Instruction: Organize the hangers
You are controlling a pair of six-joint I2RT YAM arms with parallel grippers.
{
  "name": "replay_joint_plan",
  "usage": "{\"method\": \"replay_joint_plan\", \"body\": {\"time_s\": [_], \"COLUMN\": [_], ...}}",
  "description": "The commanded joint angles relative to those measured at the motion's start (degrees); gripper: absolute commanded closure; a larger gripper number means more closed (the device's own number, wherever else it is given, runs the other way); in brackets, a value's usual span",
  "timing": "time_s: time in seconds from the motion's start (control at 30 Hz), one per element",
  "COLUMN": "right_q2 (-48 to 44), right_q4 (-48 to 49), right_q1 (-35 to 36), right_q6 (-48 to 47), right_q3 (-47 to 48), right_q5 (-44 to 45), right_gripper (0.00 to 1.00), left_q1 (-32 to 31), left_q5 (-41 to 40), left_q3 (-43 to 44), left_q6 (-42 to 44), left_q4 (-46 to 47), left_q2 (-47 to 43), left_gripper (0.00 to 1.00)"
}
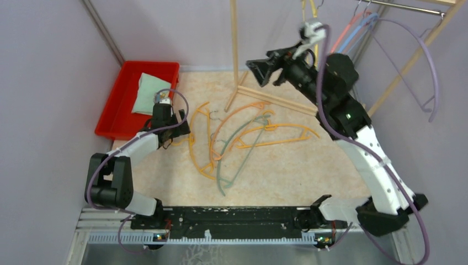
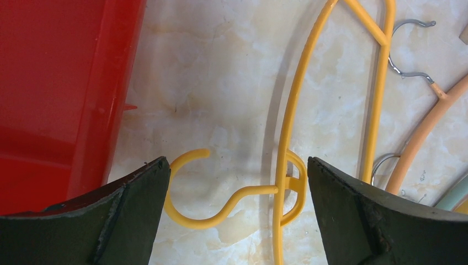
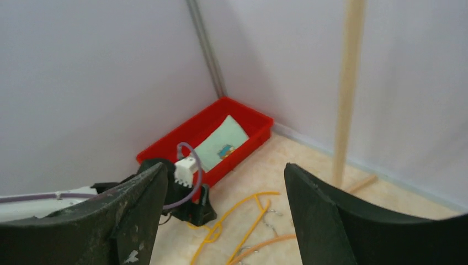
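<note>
While the left end effector (image 2: 236, 163), beside the red bin (image 1: 110, 118), spreads wide and empty over the hook of a yellow hanger (image 2: 292, 99), other hangers (image 1: 243, 135) lie tangled on the tabletop (image 1: 309, 165); the right end effector (image 3: 225, 167) hangs raised, open, empty, near hung hangers (image 1: 353, 27)

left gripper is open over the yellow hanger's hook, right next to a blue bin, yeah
Not quite: the bin is red, not blue, as the left wrist view shows. The rest holds: the left gripper is open over the hook of the yellow hanger, right next to that bin.
</note>
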Motion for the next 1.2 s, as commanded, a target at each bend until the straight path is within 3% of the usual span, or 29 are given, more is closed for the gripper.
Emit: {"method": "replay_joint_plan", "body": {"time_s": [0.0,0.13,0.27,0.4,0.63,0.9,1.17], "right_q2": [14.3,21.5,22.8,27.2,34.0,47.5,60.9], "right_q4": [-21.2,-27.6,-25.9,-26.2,-14.5,-12.1,-21.1], "right_q1": [7.0,9.8,9.6,9.3,9.2,9.1,9.2], "right_q6": [-9.0,-7.4,-2.9,0.0,8.5,19.6,21.6], "right_q3": [15.7,17.9,10.6,6.7,-0.6,7.4,22.1], "right_q5": [-8.6,-5.7,-2.4,-5.4,-5.8,2.0,11.1], "right_gripper": [0.24,0.27,0.27,0.31,0.35,0.53,0.56], "left_q1": [0.2,0.2,0.2,0.2,0.2,0.2,0.2], "left_q5": [0.5,0.4,0.4,0.9,3.4,11.6,21.0], "left_q3": [1.0,0.3,-0.2,-0.5,-0.5,0.3,0.6], "left_q6": [-0.8,-0.8,-0.6,0.1,1.1,2.7,4.1], "left_q4": [1.7,2.1,2.1,2.2,2.2,1.2,-0.6], "left_q2": [0.5,0.3,0.1,-0.7,-1.9,-4.5,-7.3], "left_gripper": [0.01,0.01,0.01,0.01,0.02,0.03,0.03]}}
